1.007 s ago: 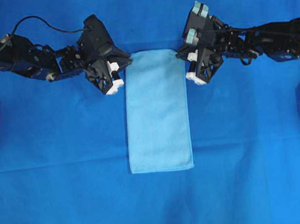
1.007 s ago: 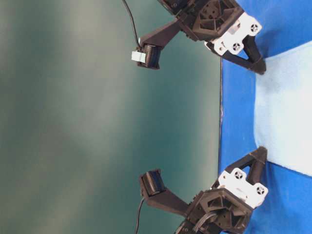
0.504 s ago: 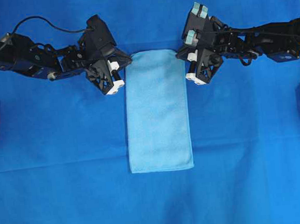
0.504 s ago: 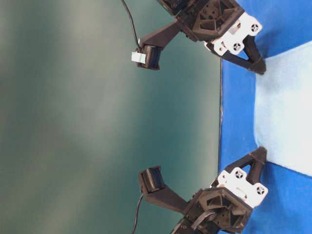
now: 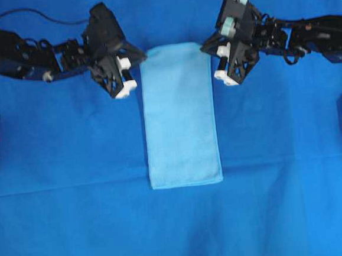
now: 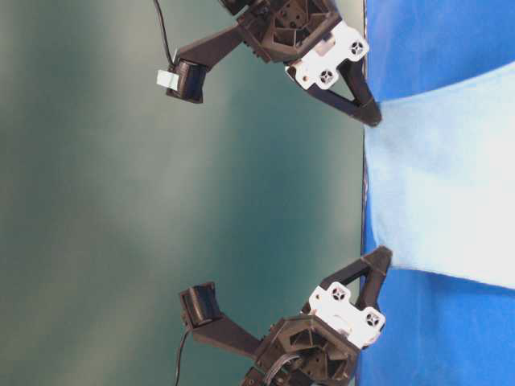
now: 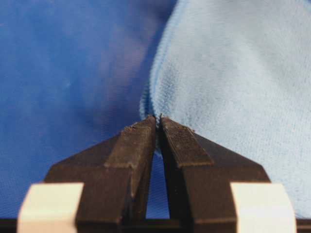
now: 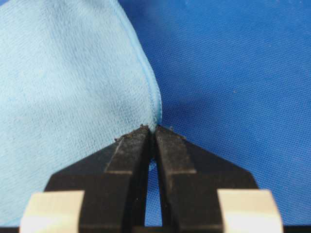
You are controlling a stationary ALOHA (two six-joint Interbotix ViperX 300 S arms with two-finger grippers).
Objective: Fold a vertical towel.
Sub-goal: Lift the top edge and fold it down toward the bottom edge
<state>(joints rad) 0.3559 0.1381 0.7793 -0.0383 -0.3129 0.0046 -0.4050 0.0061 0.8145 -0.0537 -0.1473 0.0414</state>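
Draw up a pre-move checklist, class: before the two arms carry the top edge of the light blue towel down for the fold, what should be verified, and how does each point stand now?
1. Left end effector shut on the towel corner: ok, cloth pinched between the tips.
2. Right end effector shut on the other top corner: ok.
3. Top edge off the blue table cover: ok, the table-level view shows both corners raised.
4. Both corners level with each other: ok, as far as the overhead view shows.
5. Bottom edge flat and square: ok.
6. Grip firm enough not to slip: cannot tell.
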